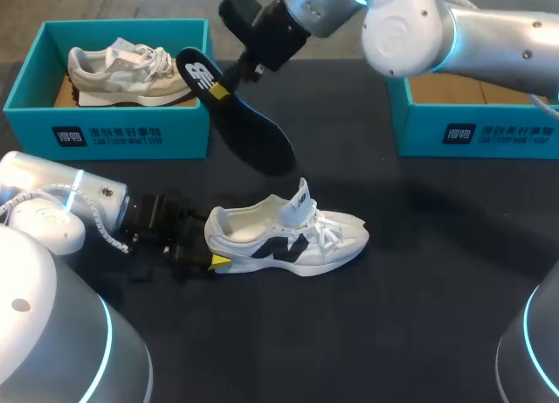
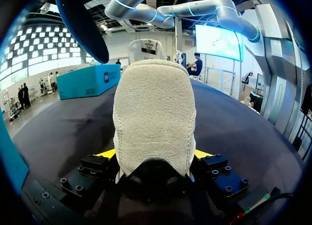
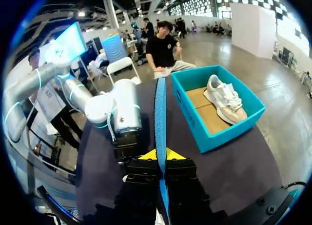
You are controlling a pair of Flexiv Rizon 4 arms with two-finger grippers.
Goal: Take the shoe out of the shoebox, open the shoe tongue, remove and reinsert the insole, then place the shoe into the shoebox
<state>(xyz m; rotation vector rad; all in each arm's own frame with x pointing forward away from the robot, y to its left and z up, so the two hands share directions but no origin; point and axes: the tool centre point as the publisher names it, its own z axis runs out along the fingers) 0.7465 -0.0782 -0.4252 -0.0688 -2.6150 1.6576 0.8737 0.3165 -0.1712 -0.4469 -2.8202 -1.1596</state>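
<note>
Left gripper [image 1: 210, 244]: our fingers clamp the heel of the white shoe [image 1: 293, 237] from both sides.
Shoe: it sits on its sole on the dark table [image 1: 437, 272], tongue raised, well apart from both boxes.
Right gripper [image 1: 223, 88]: it is pinched together on the dark insole [image 1: 236, 114].
Insole: it hangs tilted in the air, between the shoe and the left shoebox [image 1: 122, 128].
Boxes: the left one holds a beige shoe [image 1: 131, 71]; the right shoebox [image 1: 472, 128] shows bare cardboard.
Risk: we judge the insole's free end may catch on the collar or tongue and buckle. A thin edge grip could let it twist or slip. A hard push could lever the shoe out of our heel grip.
</note>
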